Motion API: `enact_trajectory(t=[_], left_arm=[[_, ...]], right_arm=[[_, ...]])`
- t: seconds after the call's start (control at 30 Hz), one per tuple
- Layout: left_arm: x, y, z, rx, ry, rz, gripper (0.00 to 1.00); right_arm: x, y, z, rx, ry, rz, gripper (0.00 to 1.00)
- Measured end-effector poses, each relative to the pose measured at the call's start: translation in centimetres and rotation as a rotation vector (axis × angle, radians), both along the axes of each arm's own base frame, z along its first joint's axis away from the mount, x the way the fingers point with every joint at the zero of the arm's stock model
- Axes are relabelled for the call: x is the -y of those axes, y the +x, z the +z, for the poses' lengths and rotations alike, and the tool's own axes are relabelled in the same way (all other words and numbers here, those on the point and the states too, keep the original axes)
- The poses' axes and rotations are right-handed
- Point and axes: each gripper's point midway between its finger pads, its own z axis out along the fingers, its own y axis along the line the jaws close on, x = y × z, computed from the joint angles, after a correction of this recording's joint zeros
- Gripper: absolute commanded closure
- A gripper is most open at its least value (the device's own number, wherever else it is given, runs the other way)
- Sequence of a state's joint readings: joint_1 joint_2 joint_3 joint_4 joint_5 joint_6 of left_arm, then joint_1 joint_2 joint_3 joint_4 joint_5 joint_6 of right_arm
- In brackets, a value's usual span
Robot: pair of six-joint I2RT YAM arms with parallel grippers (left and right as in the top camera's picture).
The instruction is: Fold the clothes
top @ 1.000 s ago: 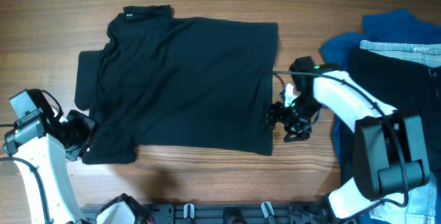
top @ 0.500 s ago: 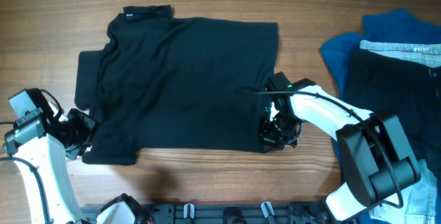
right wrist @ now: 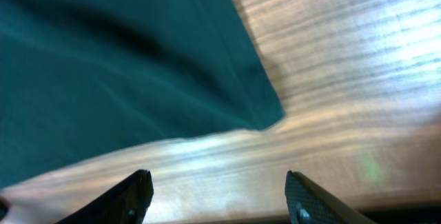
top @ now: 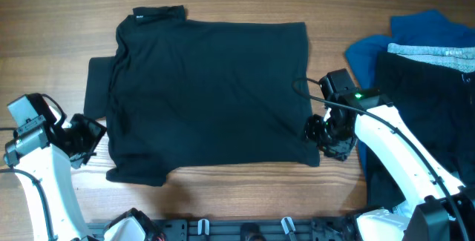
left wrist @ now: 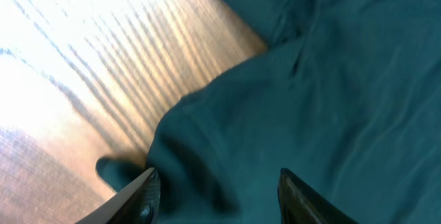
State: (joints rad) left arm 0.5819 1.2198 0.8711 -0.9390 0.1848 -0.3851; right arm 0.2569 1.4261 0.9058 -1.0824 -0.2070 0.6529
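Shirt (top: 208, 93) lay flat mid-table (top: 44, 18), collar toward the far edge. Left pincer (left wrist: 217, 196) stood part open over the shirt's near-left corner, gripping nothing. Right pincer (right wrist: 220, 196) stood open and empty over bare wood just beside the near-right corner.

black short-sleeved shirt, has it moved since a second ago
Yes: the side of the black soft shirt facing the bright blue garment has shifted toward it, narrowing the gap; the collar stayed put.

Overhead downward — wrist views near shirt (top: 208, 93)
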Motion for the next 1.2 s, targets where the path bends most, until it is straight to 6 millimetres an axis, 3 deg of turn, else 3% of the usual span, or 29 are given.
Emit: enact_trajectory(t=[0.13,0.2,0.27,0.33,0.47,0.6,0.77,0.9,1.07,1.13,1.17,1.2], left_arm=[[-1.6,2.4,1.0,0.104,0.072,-0.007,0.49],[-3.2,4.8,2.5,0.213,0.145,-0.009,0.53],[-4.0,6.1,3.1,0.265,0.181,-0.011,0.69],[-4.7,7.1,2.6,0.279,0.194,-0.019,0.84],[-5.9,9.0,-1.3,0.235,0.170,-0.029,0.96],[-6.4,10.5,-6.3,0.188,0.113,-0.038,0.96],[-5.7,11.8,-10.2,0.169,0.061,-0.070,0.96],[-7.2,13.7,-10.1,0.222,0.126,-0.055,0.96],[-11.8,14.4,-9.3,0.212,0.324,0.079,0.95],[-12.9,15.3,-7.9,0.223,0.355,0.093,0.88],[-13.2,15.9,-7.0,0.225,0.351,0.095,0.80],[-13.0,16.2,-6.4,0.216,0.326,0.089,0.65]], right_arm=[[-2.0,4.0,0.5,0.182,0.098,0.079,0.35],[-3.4,5.8,1.3,0.266,0.169,0.114,0.35],[-4.3,6.7,1.8,0.311,0.217,0.131,0.35],[-4.8,7.2,2.2,0.337,0.245,0.143,0.35],[-5.2,8.0,2.5,0.372,0.266,0.151,0.34],[-5.3,8.3,2.7,0.386,0.272,0.150,0.34],[-5.5,8.6,2.9,0.391,0.280,0.117,0.34],[-5.5,8.9,3.0,0.400,0.285,0.102,0.33],[-5.5,9.2,3.1,0.409,0.281,0.095,0.33],[-5.1,9.3,2.9,0.411,0.258,0.089,0.32],[-4.9,9.3,2.8,0.411,0.244,0.087,0.32],[-4.7,9.3,2.7,0.412,0.231,0.084,0.31]])
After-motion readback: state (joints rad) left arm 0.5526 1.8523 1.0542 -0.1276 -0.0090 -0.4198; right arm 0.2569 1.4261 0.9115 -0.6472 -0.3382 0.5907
